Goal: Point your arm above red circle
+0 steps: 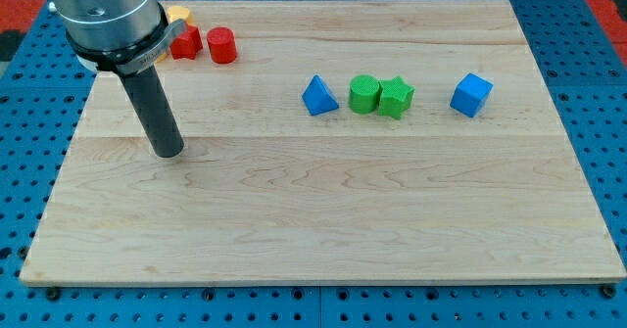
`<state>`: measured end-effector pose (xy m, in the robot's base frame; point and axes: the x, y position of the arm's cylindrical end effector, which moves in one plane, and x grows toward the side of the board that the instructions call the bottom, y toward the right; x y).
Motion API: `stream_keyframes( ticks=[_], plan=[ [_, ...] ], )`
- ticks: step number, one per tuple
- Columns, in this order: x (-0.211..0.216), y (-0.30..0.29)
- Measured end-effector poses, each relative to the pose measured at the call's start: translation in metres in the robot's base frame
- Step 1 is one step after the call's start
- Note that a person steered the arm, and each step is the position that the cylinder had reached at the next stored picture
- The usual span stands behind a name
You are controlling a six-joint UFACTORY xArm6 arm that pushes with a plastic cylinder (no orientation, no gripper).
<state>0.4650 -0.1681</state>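
The red circle block stands near the view's top left of the wooden board. Beside it on its left is a second red block, partly hidden by the arm, its shape unclear. My tip rests on the board below and to the left of the red circle, well apart from it. The arm's grey body covers the board's top left corner.
A yellow block peeks out behind the arm at the top left. A blue triangle, a green circle, a green star and a blue cube sit in a row across the middle right. The wooden board lies on a blue pegboard.
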Motion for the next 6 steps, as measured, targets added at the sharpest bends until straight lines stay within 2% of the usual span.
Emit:
stream_keyframes(
  ticks=[1,2,4,5,6],
  plan=[
    [0.000,-0.003],
    [-0.038,-0.008],
    [-0.123,0.133],
    [-0.186,0.123],
    [-0.210,0.075]
  ],
)
